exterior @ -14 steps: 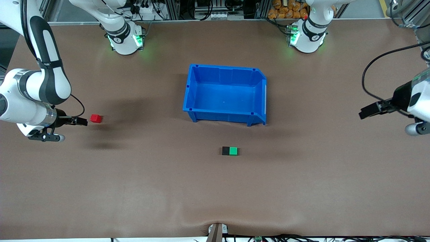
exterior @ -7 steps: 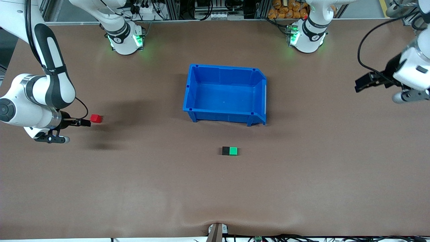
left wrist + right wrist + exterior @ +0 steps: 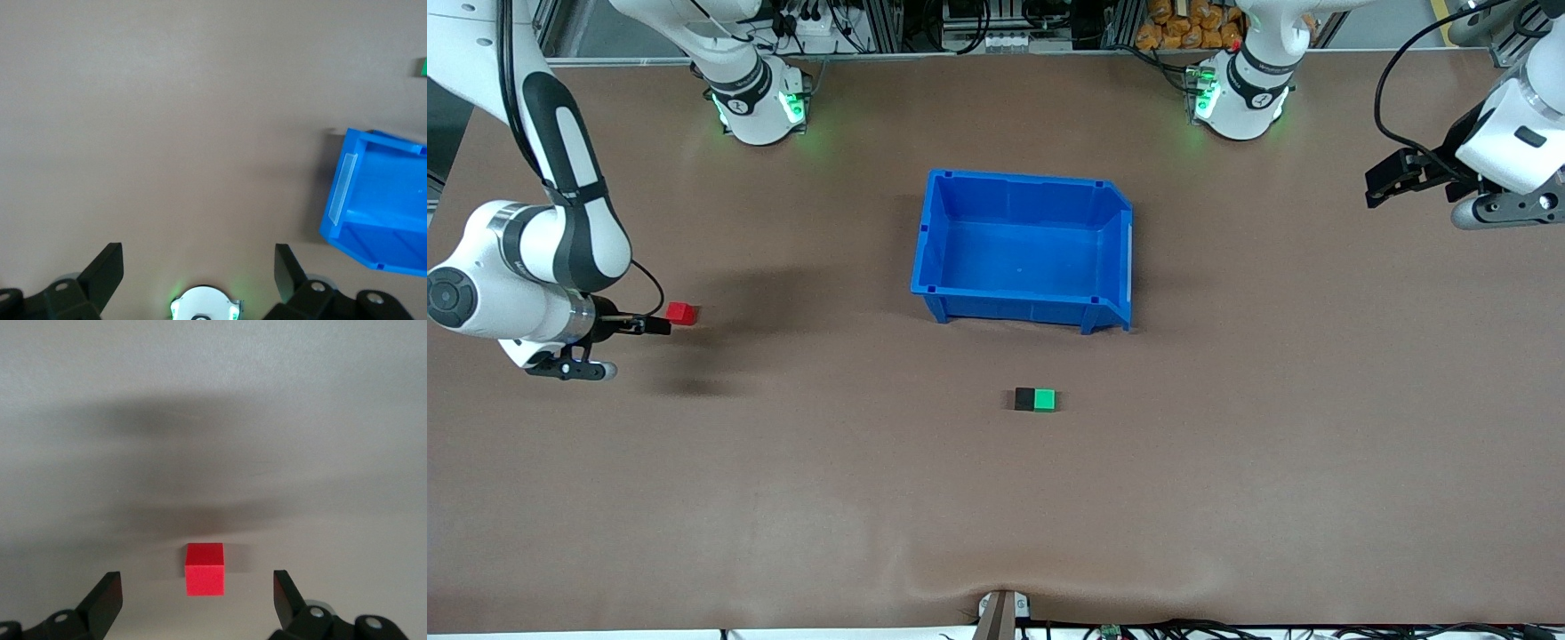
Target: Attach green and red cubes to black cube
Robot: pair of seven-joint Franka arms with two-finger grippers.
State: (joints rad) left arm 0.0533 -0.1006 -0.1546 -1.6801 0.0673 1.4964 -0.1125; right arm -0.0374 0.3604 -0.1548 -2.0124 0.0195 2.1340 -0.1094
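Observation:
The black cube (image 3: pixel 1024 399) and the green cube (image 3: pixel 1044 400) lie side by side, touching, on the brown table, nearer the front camera than the blue bin. Toward the right arm's end of the table, the red cube (image 3: pixel 681 313) sits alone. My right gripper (image 3: pixel 654 326) hovers low just beside it, open. In the right wrist view the red cube (image 3: pixel 204 569) lines up with the gap of that gripper (image 3: pixel 195 590), touching neither finger. My left gripper (image 3: pixel 1383 182) hangs open and empty over bare table at the left arm's end. The left wrist view shows this gripper (image 3: pixel 197 261) with nothing in it.
A large blue bin (image 3: pixel 1018 180) stands mid-table with nothing inside; its wall (image 3: pixel 340 190) shows in the left wrist view, along with a sliver of the green cube (image 3: pixel 423 65). The two arm bases stand along the table's edge farthest from the front camera.
The left arm has swung away from the front camera, toward its base side of the table. My right gripper has crept slightly closer to the red cube. The cubes have not moved.

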